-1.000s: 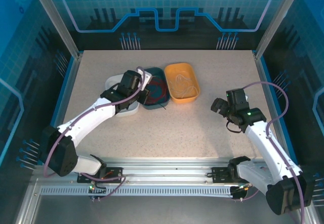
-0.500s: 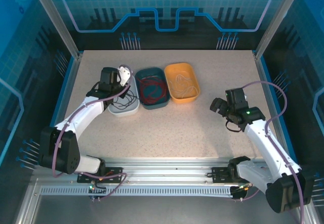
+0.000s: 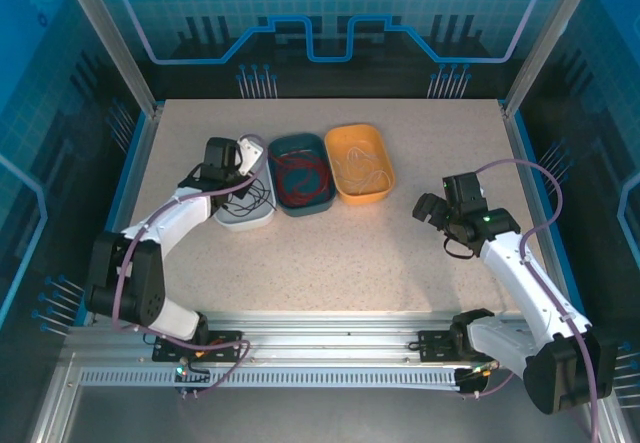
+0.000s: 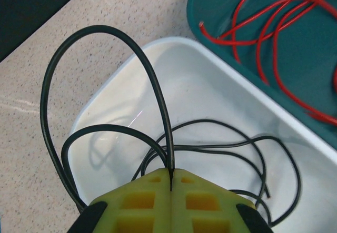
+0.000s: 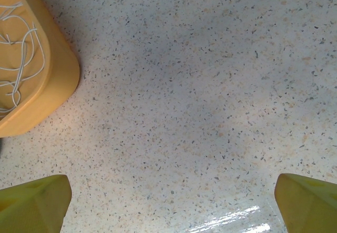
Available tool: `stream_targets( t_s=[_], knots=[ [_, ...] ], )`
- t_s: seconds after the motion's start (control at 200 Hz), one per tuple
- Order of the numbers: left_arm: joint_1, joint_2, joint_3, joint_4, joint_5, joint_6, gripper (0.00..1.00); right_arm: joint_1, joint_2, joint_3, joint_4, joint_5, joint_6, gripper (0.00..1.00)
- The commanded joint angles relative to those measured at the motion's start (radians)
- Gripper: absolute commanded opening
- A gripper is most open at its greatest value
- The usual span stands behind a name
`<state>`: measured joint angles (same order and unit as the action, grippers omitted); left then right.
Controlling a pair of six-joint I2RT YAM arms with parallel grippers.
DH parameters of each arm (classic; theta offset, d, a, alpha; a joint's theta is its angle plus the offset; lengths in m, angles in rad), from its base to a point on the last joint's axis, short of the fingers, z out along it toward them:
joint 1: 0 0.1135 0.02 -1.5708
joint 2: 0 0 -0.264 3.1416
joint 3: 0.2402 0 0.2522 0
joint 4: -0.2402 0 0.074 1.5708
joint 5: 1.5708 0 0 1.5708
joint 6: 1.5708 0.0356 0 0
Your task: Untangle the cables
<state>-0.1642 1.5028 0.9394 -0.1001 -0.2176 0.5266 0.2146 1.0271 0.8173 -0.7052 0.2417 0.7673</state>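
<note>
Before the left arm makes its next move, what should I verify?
1. Left end effector shut on black cable: ok.
2. Black cable wholly inside white tray: not ok, one loop arcs past the rim.
3. Red cable in teal tray, clear of the black one: ok.
4. Cream cable in orange tray: ok.
5. Right end effector open over bare table, beside orange tray: ok.

You have three oblong plastic trays in a row on the speckled beige tabletop (image 3: 400, 253), in its far half: a white plastic tray (image 3: 245, 223) at left, a teal plastic tray (image 3: 305, 210) just beside it, and an orange plastic tray (image 3: 362, 197) at right. Blue translucent wall panels (image 3: 330, 13) enclose the cell. A slotted aluminium rail (image 3: 330, 375) runs along the near edge.
</note>
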Motion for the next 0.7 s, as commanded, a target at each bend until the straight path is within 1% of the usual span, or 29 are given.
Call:
stream_targets(
  t_s=[0.0,0.1,0.215,0.325,0.585,0.65,0.695],
  knots=[
    [0.009,0.050,-0.010,0.026,-0.067,0.037,0.00,-0.012,-0.009,0.014,0.005,-0.009,0.001,1.00],
    [0.009,0.091,-0.012,0.040,-0.098,0.059,0.00,-0.013,-0.007,0.013,0.003,-0.010,0.001,1.00],
    [0.014,0.136,-0.019,0.107,-0.120,0.114,0.00,-0.014,-0.007,0.014,0.001,-0.008,-0.001,1.00],
    [0.017,0.189,0.014,0.124,-0.144,0.149,0.00,-0.012,-0.005,0.020,0.001,-0.012,0.000,1.00],
    [0.016,0.260,0.066,0.129,-0.077,0.144,0.00,-0.011,-0.005,0.021,-0.001,-0.013,0.001,1.00],
    [0.015,0.258,0.083,0.102,-0.065,0.122,0.09,-0.010,-0.005,0.023,-0.003,-0.012,0.000,1.00],
    [0.016,0.247,0.091,0.082,-0.053,0.104,0.18,-0.010,-0.005,0.023,-0.004,-0.012,0.000,1.00]
  ],
)
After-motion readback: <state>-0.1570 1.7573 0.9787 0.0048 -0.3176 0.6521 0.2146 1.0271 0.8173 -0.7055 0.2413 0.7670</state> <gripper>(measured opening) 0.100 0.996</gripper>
